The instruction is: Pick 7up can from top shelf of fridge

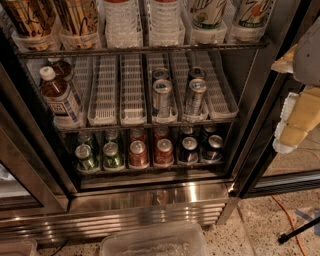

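The fridge [150, 200] is seen standing open to the left of the gripper [286, 100]. The pick is judged barely begun: no can has been lifted, and the reach, the grasp and the withdrawal are all left to be done. The top shelf [150, 50] lies up and left of the gripper and is cut off by the upper edge of the view. The gripper is held outside the cabinet, just right of the door frame [250, 125], with its fingers spread wide and nothing between them. Two clear bottles [120, 20] are counted on the top shelf, far up-left of the gripper. Two brown bottles [57, 95] are counted on the rack level with it, farthest left. Two tall brown-patterned cans [50, 20] are counted at the shelf's far end. Two 7up cans are counted there: the 7up can [252, 14] closest, just up-left of the gripper, and a second 7up can [207, 12] beyond it. Four silver-blue cans [162, 97] are counted level with the gripper. Twelve short cans [137, 152] are counted lower left, four each of green, red and dark, the rear ones partly hidden.
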Available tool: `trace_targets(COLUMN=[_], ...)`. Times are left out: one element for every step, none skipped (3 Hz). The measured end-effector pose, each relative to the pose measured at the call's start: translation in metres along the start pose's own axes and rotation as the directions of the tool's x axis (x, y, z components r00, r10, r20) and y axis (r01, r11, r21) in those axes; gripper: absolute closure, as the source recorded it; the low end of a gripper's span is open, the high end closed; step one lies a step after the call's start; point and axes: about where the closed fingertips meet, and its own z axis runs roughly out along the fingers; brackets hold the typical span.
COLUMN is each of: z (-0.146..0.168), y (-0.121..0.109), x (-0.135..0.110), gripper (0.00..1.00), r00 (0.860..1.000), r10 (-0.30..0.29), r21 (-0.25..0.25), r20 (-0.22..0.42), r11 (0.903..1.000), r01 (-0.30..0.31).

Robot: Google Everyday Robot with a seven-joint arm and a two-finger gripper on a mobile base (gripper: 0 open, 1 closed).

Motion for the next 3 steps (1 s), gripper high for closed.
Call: trace_targets(z=[0.0, 0.001, 0.006], y=[0.0, 0.001, 0.009], x=[0.0, -0.003, -0.017], gripper=[0.0, 0.0, 0.0], r00=[1.0, 1.0, 0.995], r10=[0.0, 0.011, 0.042], r21=[0.0, 0.007, 0.011], r20=[0.0, 0.019, 0.087], r11=[1.0, 0.9999, 0.999], r01=[0.0, -0.011, -0.043])
